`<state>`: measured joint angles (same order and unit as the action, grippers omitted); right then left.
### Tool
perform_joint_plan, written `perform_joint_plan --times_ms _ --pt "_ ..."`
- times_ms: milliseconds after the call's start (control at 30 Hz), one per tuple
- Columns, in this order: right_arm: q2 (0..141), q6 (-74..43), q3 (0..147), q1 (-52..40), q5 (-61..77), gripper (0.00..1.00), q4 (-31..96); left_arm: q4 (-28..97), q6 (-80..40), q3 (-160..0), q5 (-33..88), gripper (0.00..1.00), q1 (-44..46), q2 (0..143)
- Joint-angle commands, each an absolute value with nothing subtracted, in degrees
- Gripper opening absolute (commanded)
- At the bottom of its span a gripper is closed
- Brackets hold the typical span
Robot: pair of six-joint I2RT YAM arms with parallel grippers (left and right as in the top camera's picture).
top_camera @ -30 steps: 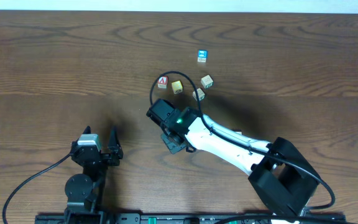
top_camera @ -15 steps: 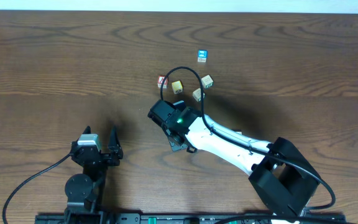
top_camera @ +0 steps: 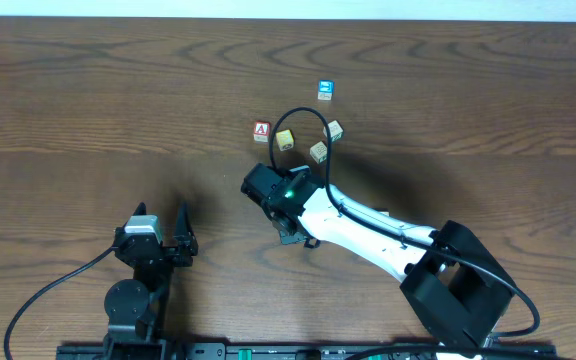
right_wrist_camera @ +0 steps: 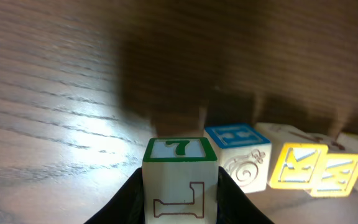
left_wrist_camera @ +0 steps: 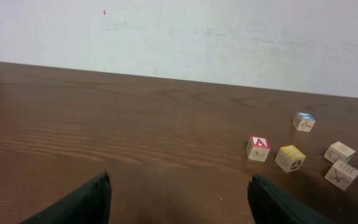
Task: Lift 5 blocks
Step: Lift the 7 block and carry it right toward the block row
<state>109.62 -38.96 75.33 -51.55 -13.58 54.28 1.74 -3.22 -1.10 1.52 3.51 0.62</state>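
Right jaws pinching the green-7 block (right_wrist_camera: pixel 180 168), just short of the cluster; my right arm (top_camera: pixel 358 225) has crept nearer it. Other blocks (top_camera: pixel 319 151) sit well inside the far edge of the counter (top_camera: pixel 88 90), open wood leftward. Left jaws spread wide.

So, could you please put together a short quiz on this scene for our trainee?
1. True or false: the left gripper holds a block.
2. The held block in the right gripper shows on its top face: A) a green 7, B) a blue 3, C) a red 9?
3. How many loose blocks lie on the table in the overhead view?
Key: 1 false, it is open and empty; 2 A; 3 five.
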Motion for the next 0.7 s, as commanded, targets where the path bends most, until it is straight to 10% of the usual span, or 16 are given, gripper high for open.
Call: perform_joint_plan --times_ms 0,667 --pt "108.4 -43.3 75.9 -51.5 -14.5 0.18 55.1 4.1 -3.7 -0.2 0.4 0.71 3.3 0.3" --pt "108.4 -43.2 75.9 -51.5 -14.3 0.29 55.0 4.1 -3.7 -0.2 0.4 0.71 3.3 0.3"
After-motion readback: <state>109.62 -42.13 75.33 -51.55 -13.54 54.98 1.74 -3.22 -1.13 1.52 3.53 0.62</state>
